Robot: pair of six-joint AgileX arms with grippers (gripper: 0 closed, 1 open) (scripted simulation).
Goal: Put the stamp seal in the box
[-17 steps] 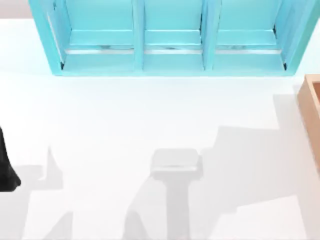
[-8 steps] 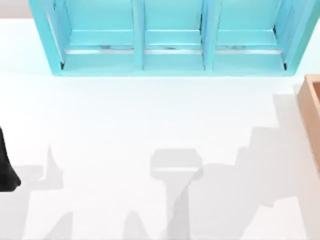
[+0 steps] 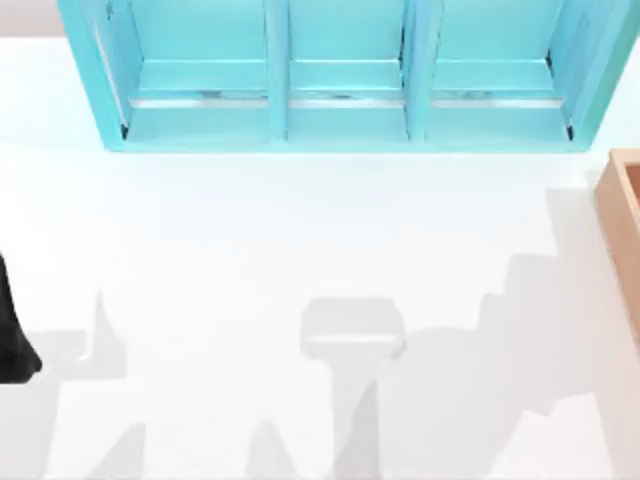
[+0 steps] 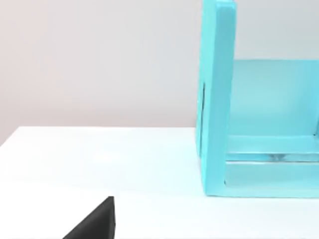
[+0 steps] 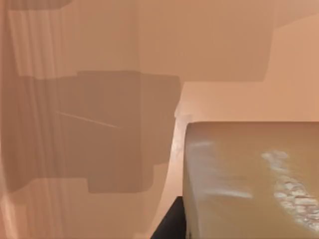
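One Block Hanging Inside the Box

One small stamp seal (image 5: 249, 179) shows up close in the right wrist view, with the box (image 5: 99, 74) walls all around it, so it sits over the inside of the box. A dark bit of the right pincer (image 5: 169, 224) peeks out beside the block (I cannot tell if it grips). At the worktop (image 3: 300, 230) right edge lies the box. My left arm (image 3: 12, 340) rests parked far left, near the cyan shelf (image 3: 340, 80).
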